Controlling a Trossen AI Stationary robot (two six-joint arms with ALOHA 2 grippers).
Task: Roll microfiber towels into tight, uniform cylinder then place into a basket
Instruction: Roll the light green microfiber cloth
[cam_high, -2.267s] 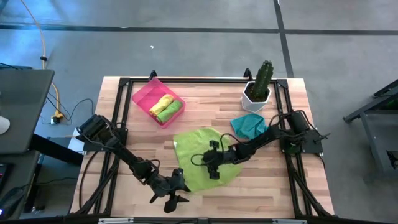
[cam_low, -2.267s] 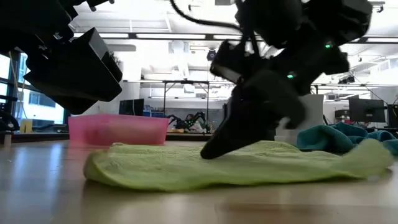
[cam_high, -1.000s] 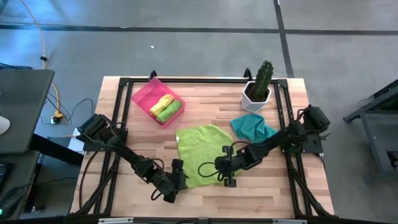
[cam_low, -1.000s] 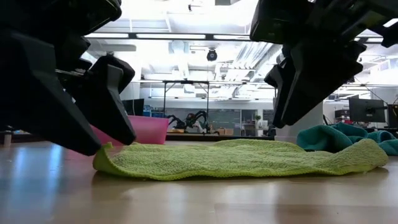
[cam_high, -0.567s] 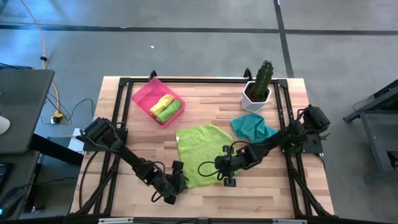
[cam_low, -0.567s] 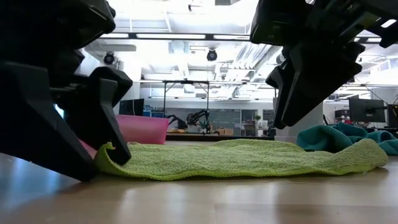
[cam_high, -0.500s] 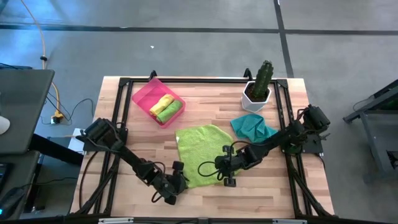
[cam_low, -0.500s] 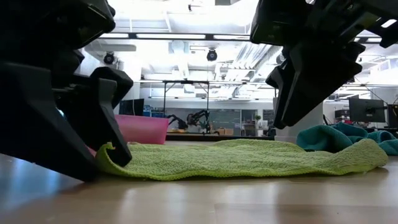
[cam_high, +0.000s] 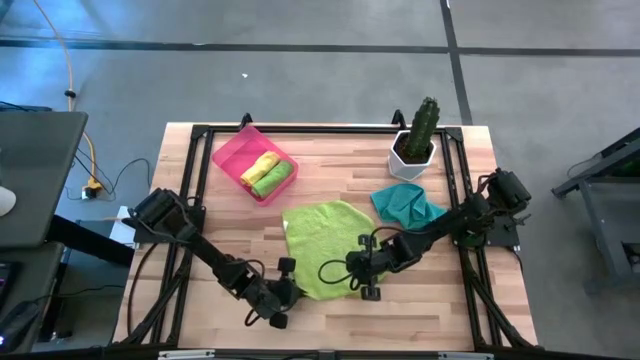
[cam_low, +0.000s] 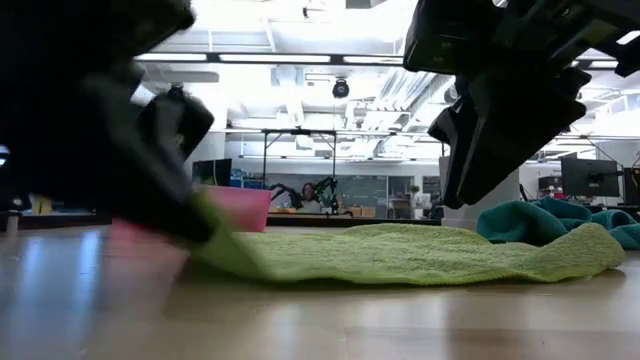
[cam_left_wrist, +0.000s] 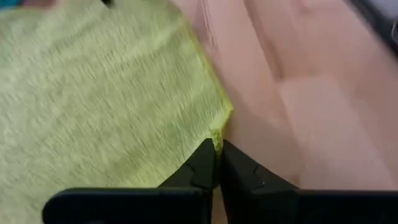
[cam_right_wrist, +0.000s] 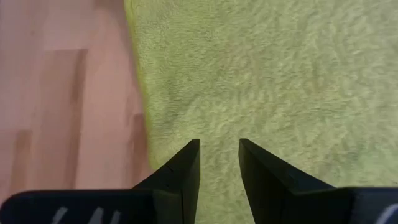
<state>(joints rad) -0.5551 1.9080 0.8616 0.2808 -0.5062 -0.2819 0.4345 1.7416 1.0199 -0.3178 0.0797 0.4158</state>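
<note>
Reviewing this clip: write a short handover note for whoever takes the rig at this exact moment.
Left tool: shut on a near corner of the large lime green cloth towel.
Right tool: open, hovering over that towel's other near edge, holding nothing.
Done: yellow rolled towel and small green rolled towel sit in the pink plastic basket.
Left: roll the large towel, then the crumpled teal towel beside it; basket both.

In the low view the left gripper (cam_low: 150, 170) is a dark smear, its outline and its hold on the large green towel (cam_low: 420, 255) unreadable, and it hides most of the pink basket (cam_low: 240, 208). The right gripper (cam_low: 500, 120) is cut off by the top edge. A distant seated person (cam_low: 308, 197) is too small to make out.
</note>
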